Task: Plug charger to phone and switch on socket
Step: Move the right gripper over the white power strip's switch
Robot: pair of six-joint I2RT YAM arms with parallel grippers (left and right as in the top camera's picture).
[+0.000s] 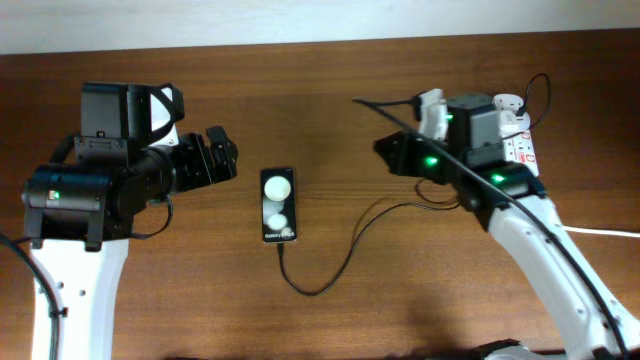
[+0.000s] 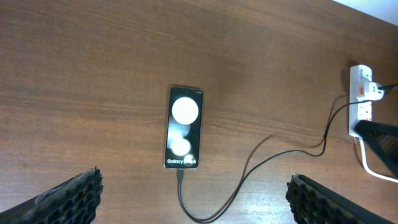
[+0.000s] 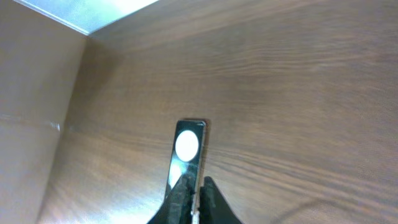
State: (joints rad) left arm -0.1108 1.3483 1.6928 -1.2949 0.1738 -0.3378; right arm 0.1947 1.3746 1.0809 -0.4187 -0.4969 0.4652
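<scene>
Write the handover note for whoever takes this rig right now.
Left gripper: open, empty, just left of the phone.
Right gripper: shut, nothing visibly held, right of the phone.
Phone: flat, face up, between the arms.
Charger: the cable runs from the phone's lower end toward the socket at far right.
Done: the cable tip looks seated in the phone.
Left: switch on the socket. Its switch state cannot be read.
</scene>
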